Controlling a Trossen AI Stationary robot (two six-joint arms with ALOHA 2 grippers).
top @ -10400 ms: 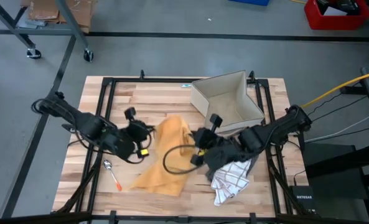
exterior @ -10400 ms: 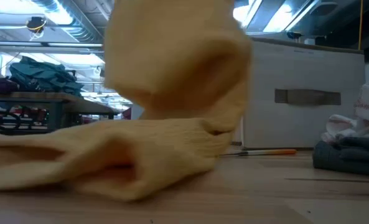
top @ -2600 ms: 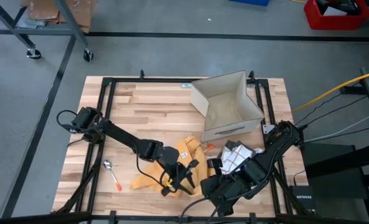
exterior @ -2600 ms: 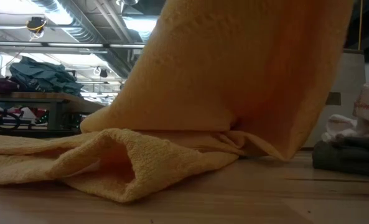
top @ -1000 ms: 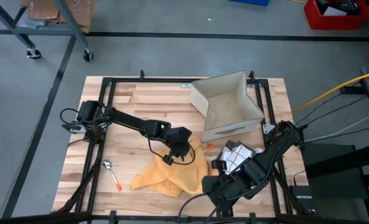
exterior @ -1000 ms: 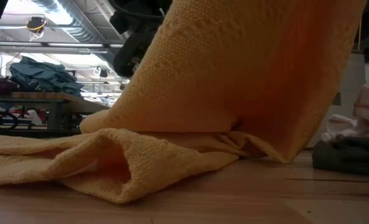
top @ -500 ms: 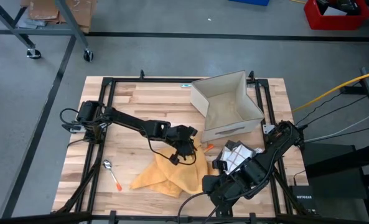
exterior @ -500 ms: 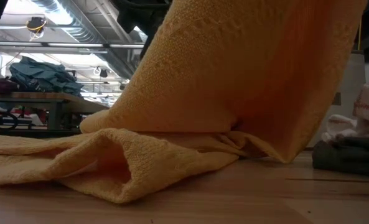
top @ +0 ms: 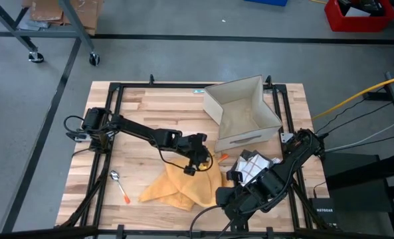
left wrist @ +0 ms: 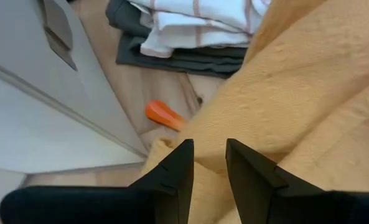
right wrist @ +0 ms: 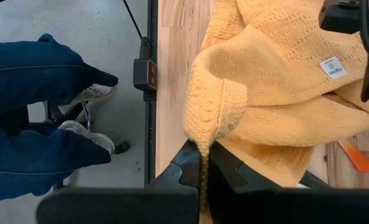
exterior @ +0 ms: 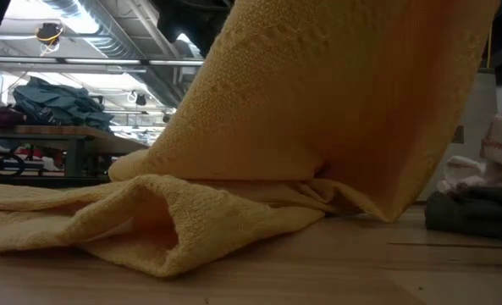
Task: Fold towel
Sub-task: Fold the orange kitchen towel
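The left claw [top: 198, 161] has slid from the towel's [top: 183, 186] middle toward its edge near the box [top: 243, 109], fingers apart over the cloth, holding nothing. The right claw [right wrist: 203, 163] stays clenched on a corner. So the fold is unfinished: the yellow towel lies rumpled at the surface's [top: 150, 109] near edge.

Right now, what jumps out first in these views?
The yellow towel, bunched at the table's front middle, with both arms on it. The right tool is pinching a hanging corner at the front edge; the left tool sits over its rear part, beside the open grey box.
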